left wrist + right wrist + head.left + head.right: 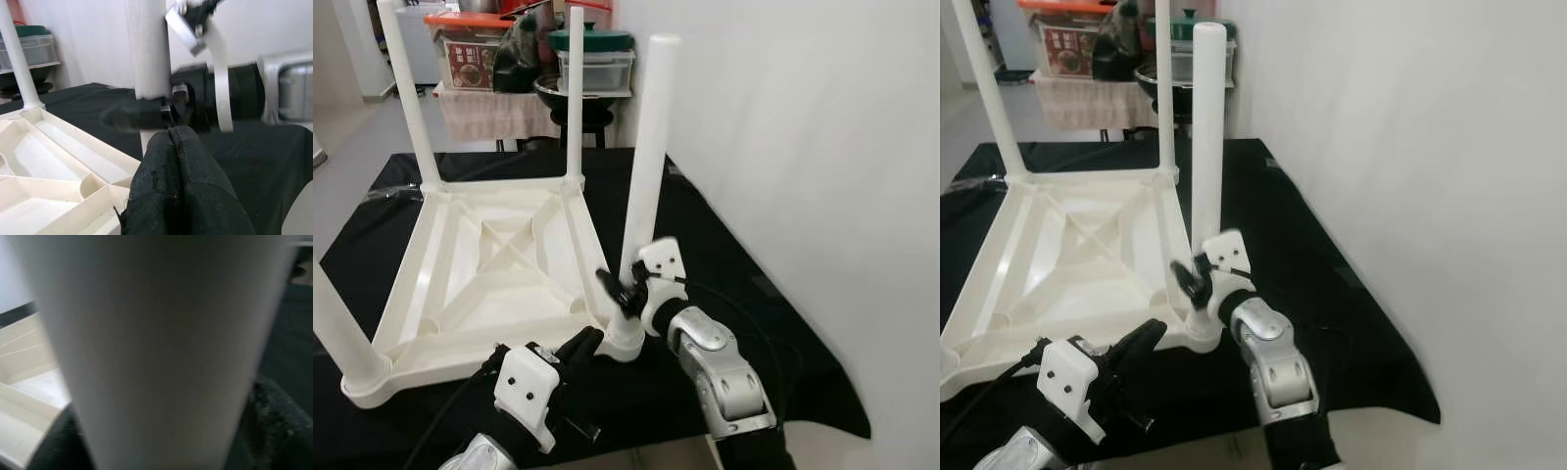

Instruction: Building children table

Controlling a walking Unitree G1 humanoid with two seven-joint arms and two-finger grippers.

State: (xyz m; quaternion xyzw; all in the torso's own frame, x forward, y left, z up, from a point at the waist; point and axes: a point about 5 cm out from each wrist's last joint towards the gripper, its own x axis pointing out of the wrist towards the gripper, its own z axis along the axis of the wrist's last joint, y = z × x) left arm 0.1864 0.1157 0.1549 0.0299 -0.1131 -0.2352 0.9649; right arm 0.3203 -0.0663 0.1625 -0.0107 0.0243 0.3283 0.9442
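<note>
- Upside down, the white table top (499,264) lies on a black cloth (724,255), legs pointing up.
- Right gripper (625,290) pinches the near-right leg (646,157) low down, just above its corner socket.
- Left gripper (582,345), fingers pressed together, rests beside that same corner.

Looked like a lived-in home, a storage corner of a room. Bare white wall (822,147) and grey floor (357,137); black cloth (724,255) spread underneath. Behind stood lidded plastic boxes (470,44), a green-lidded pot (592,41), a towel (494,113) draped beneath them.
</note>
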